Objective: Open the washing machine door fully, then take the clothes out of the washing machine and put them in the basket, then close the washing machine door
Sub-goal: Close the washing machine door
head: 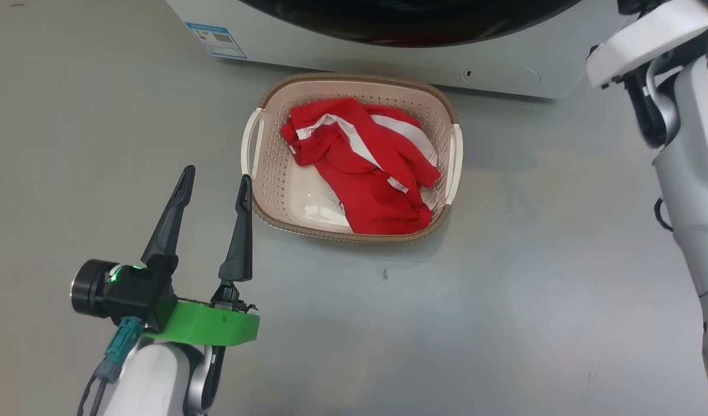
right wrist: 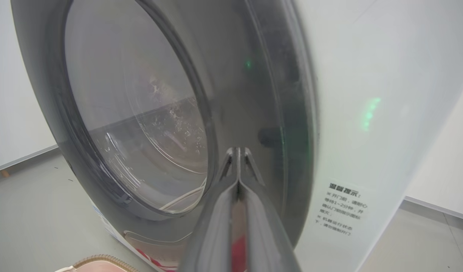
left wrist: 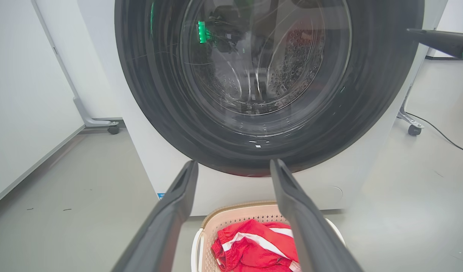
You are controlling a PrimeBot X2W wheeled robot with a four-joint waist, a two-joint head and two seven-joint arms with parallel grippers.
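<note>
ahead of our left fingers (left wrist: pixel 174 215), the top edge cuts off the upper part of the washing machine door (left wrist: pixel 159 113), and its black rim looks smeared. between and below those fingers the basket (left wrist: pixel 235 218) runs off the bottom edge, and the finger on the right covers part of the clothes (left wrist: pixel 254 245). in the head view, beyond the fingertips, only a low strip of the washing machine (head: pixel 342 60) is in frame, and its blue label (head: pixel 216 39) is too small for us to read. right of our right fingers (right wrist: pixel 220 211), pressed together, the printed sticker (right wrist: pixel 339 209) is blurred. whether their tips touch the door we cannot tell.
</note>
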